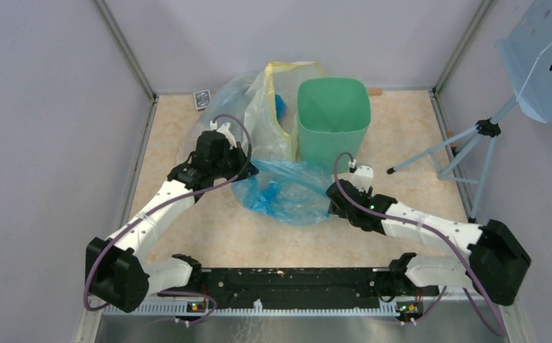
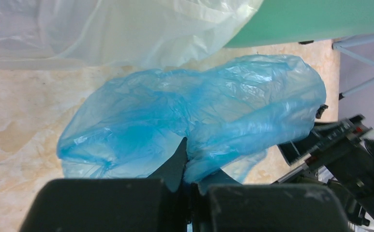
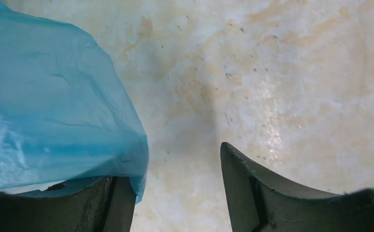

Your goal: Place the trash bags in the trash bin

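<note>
The blue trash bag lies crumpled on the table, just near of the mint-green trash bin and outside it, stretched between the two arms. The left gripper meets the bag's left edge. In the left wrist view its jaws are drawn together, with a fold of the blue film pinched between them at the left gripper; the rest of the bag billows away from the fingers toward the bin.

The right gripper sits at the bag's right, near edge. In its wrist view the right gripper has its jaws standing apart with bare table showing between them. The bag is draped over the left-hand finger only and is not caught between the two.

The clear-and-yellowish sack stands to the left of the bin, touching it, on the far side of the blue bag.
</note>
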